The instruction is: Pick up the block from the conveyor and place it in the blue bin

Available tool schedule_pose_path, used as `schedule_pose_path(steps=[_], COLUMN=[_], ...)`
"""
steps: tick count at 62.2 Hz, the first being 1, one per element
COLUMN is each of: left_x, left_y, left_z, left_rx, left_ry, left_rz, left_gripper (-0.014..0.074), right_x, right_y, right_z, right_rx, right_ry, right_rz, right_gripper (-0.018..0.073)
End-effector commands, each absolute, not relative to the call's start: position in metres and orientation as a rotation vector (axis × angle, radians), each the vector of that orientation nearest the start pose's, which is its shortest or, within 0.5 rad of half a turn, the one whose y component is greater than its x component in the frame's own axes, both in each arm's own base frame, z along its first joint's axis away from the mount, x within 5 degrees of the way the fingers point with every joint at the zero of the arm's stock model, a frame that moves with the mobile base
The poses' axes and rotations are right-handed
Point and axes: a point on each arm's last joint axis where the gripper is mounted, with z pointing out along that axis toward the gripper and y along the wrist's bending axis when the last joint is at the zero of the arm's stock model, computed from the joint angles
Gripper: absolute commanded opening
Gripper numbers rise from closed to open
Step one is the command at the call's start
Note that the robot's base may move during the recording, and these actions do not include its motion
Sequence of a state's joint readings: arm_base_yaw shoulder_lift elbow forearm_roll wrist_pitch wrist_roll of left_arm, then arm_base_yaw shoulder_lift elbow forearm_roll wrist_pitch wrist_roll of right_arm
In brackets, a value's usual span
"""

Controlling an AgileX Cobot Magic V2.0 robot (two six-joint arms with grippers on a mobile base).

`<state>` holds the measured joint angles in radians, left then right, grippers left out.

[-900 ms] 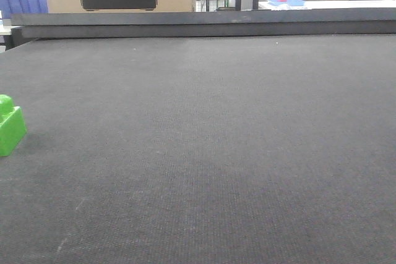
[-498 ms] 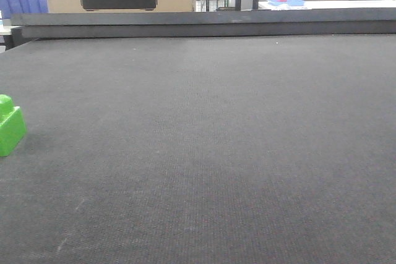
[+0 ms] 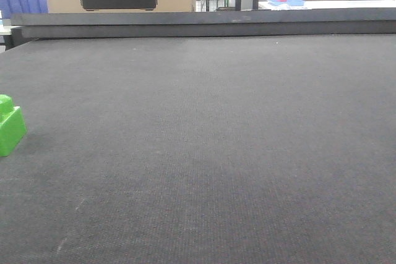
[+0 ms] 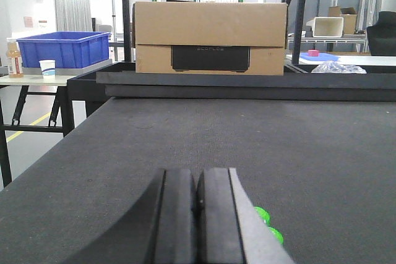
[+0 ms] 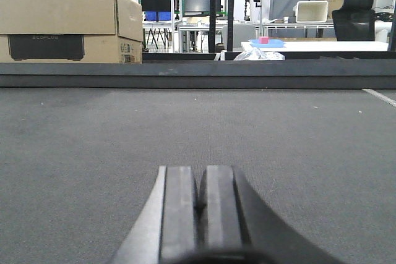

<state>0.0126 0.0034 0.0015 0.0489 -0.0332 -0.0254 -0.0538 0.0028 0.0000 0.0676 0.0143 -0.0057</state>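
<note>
Nearest, the left gripper (image 4: 197, 180) and the right gripper (image 5: 201, 180) both have their jaws pressed together on nothing, low over the conveyor (image 3: 216, 153). The block (image 4: 266, 225) rests on the belt just right of the left gripper, partly hidden by a finger. Past the far rail (image 3: 204, 23) stands a cardboard box (image 4: 210, 35), with the blue bin (image 4: 62, 47) at far left. It appears nothing is done yet: grasping, carrying and dropping all remain.

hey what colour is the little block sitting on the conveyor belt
The block is bright green, clearest in the exterior front-facing view.
</note>
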Motion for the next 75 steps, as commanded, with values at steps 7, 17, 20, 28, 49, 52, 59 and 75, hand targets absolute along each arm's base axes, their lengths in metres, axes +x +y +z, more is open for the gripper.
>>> schedule_pose_path(steps=[7,17,20,28,49,52,59,75], left_x=[0.053,0.035,0.032,0.031,0.101,0.115,0.149,0.208], left_y=[0.001,0.002,0.002,0.003,0.003,0.003,0.003,0.004], left_z=[0.230,0.281,0.296,0.334,0.398,0.397,0.393,0.367], left_rx=[0.006,-0.005,-0.009,-0.018,-0.049,-0.052,-0.055,-0.058], left_ry=[1.416,1.430,1.472,1.571,2.143,2.256,2.389,2.488], left_rz=[0.035,0.043,0.045,0.049,0.006,0.007,0.008,-0.005], left_gripper=[-0.0111,-0.0111,-0.0111,-0.0111,-0.0111,-0.0111,-0.0111,-0.0111], right_x=[0.054,0.036,0.027,0.024,0.092,0.108,0.142,0.199], right_y=[-0.004,-0.001,-0.001,0.000,-0.002,-0.003,-0.005,-0.008], right_z=[0.224,0.285,0.303,0.336,0.388,0.387,0.385,0.352], right_rx=[0.085,0.071,0.060,0.048,0.076,0.079,0.085,0.098], right_ry=[1.379,1.336,1.327,1.426,2.025,2.126,2.317,2.584], right_rz=[-0.002,0.007,-0.003,-0.017,0.020,0.023,0.029,0.038], right_gripper=[-0.0162,-0.0162,-0.0162,-0.0162,-0.0162,-0.0162,-0.0162,-0.0162])
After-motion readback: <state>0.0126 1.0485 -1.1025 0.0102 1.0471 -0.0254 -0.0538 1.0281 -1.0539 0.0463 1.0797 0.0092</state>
